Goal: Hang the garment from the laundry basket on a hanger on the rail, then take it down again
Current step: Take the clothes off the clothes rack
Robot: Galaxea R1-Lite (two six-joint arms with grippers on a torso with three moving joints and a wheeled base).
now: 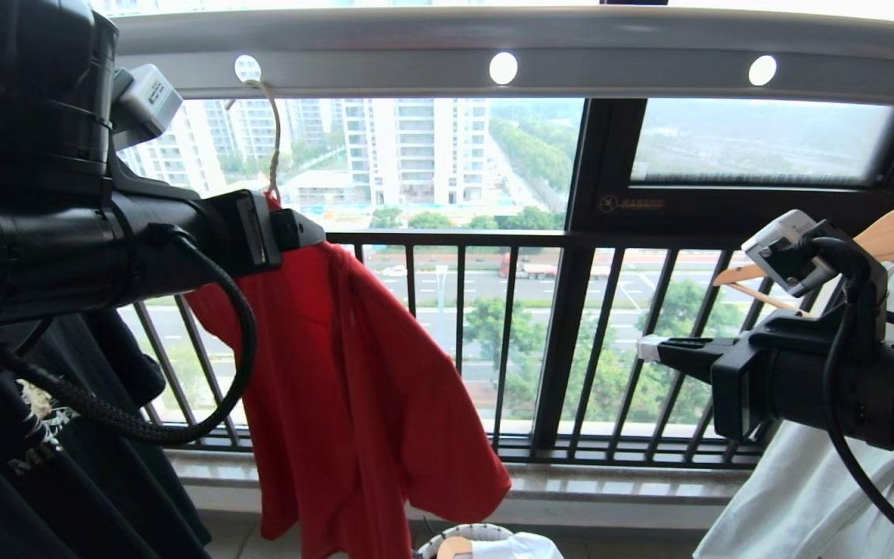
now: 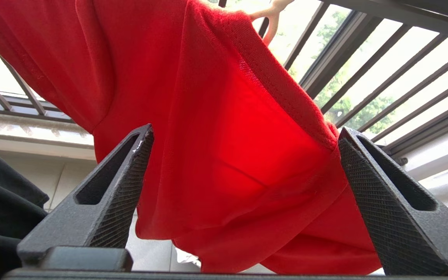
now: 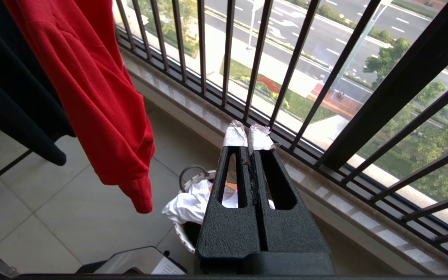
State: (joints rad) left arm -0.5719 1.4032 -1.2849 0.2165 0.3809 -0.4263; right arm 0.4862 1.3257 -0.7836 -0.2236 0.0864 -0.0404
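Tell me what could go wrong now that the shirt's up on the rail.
The garment hangs bunched and lopsided from the hanger, so it might slide off toward the laundry basket. The open left gripper has red cloth between its fingers; pulling back could snag it and tug the long hook out of the rail hole. The right gripper, shut and empty, couldn't catch it.

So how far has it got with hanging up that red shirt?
Hanging looks done: the red shirt is on a hanger hooked into the rail. The left hand stands open around the shirt's top; the right hand waits shut. Drawing the left hand back remains.
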